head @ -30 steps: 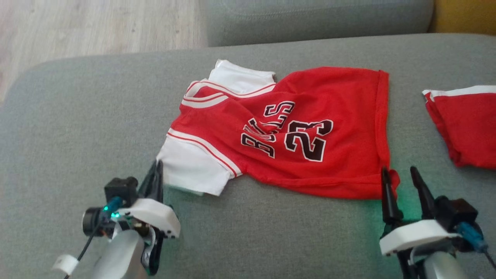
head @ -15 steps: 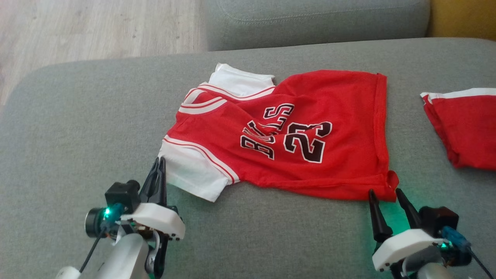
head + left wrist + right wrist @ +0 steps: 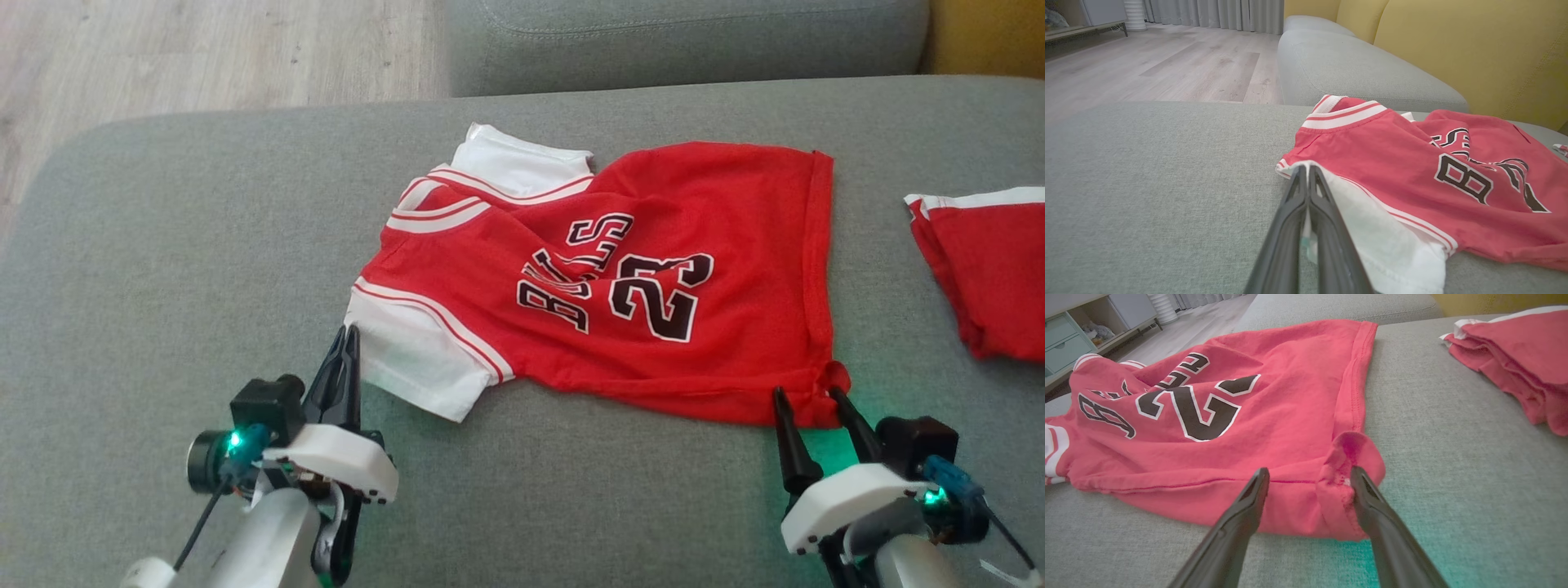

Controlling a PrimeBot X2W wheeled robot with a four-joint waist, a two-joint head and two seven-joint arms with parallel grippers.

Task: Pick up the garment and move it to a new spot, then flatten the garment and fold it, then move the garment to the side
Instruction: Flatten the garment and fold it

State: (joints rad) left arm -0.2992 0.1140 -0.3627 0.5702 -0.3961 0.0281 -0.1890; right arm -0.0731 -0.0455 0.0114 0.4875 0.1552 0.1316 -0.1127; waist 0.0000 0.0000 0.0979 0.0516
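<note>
The garment (image 3: pixel 620 269), a red sport shirt with white sleeves and a black number 23, lies spread about in the middle of the grey sofa seat (image 3: pixel 163 245). Its neck is toward the robot's left and its hem toward the right.

The left gripper (image 3: pixel 351 331) is at the near white sleeve. In the head view its fingers (image 3: pixel 1286 228) look simply pressed together. The left wrist view adds a strip of white cloth in the slit between them, so they are clamped on the sleeve edge.

The right gripper (image 3: pixel 807 394) is at the near hem corner, fingers (image 3: pixel 1237 514) well apart. From the head view it is hard to tell whether they touch the cloth. The right wrist view shows the bunched, turned-up corner between the two tips. The finger on that view's right touches the corner. The other finger is in front of the lower fold, contact not clear, and nothing is gripped.

The head view gives the whole outline of the garment, with the far sleeve partly covered by the red body. The left wrist view brings in a yellow backrest (image 3: pixel 1474 49), the wooden floor (image 3: pixel 1147 61) and curtains (image 3: pixel 1216 14). The right wrist view shows a pale cabinet (image 3: pixel 1069 335) with drawers.

A second red garment (image 3: pixel 988 269), folded, lies on the seat to the right, well apart from the first one, and the picture edge cuts it off. The letters beside the number are creased and cannot be read fully. Both arms are cut off at the bottom of the head view
</note>
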